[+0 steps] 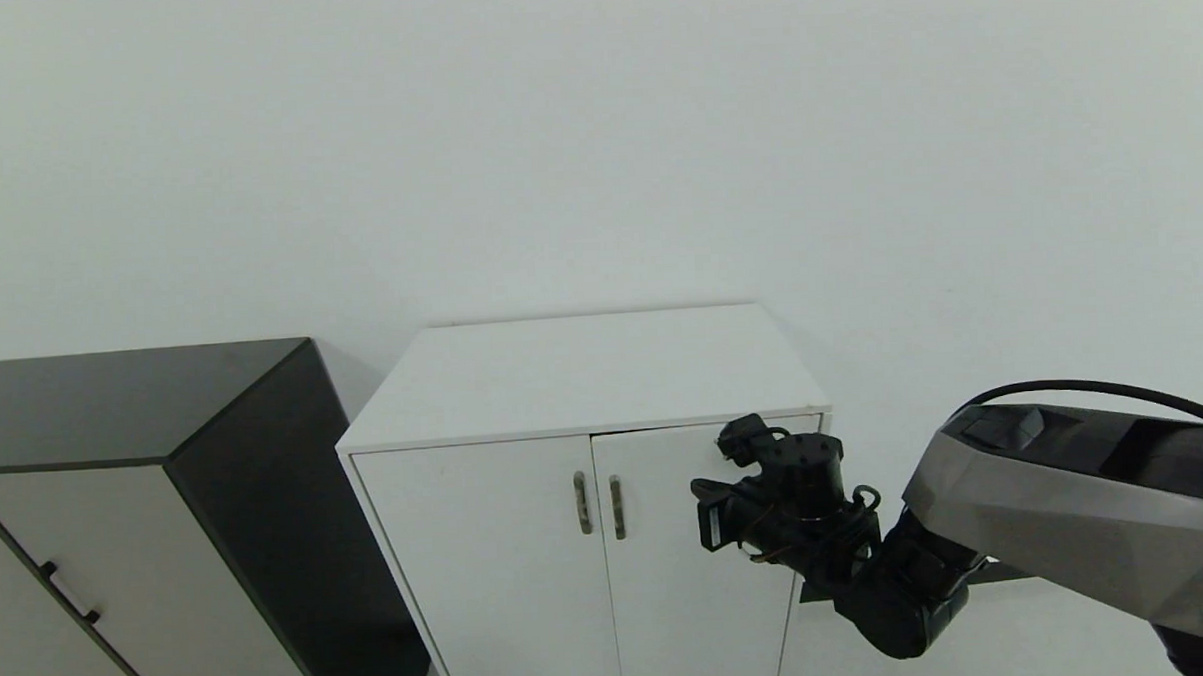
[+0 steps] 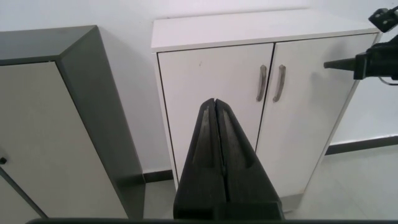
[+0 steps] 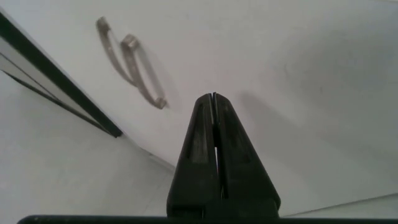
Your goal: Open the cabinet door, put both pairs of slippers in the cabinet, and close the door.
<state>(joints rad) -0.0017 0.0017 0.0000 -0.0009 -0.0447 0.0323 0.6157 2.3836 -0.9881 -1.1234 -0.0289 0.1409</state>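
A white two-door cabinet [image 1: 583, 374] stands against the wall, with two metal handles [image 1: 599, 504] side by side at its middle. Both doors look closed, though a thin dark line runs along the top of the right door [image 1: 701, 595]. My right gripper [image 1: 705, 490] is shut and empty. It hovers in front of the right door, a little to the right of the handles and pointing toward them. In the right wrist view its tips [image 3: 213, 98] are close to the door face, to the right of the handles [image 3: 134, 65]. My left gripper [image 2: 216, 102] is shut and empty, held back from the cabinet [image 2: 211, 81].
A cabinet [image 1: 236, 461] with a black top and side and a pale door stands just left of the white one, with a narrow gap between them. A plain white wall runs behind both. Bare floor [image 2: 354, 186] lies in front of the cabinet.
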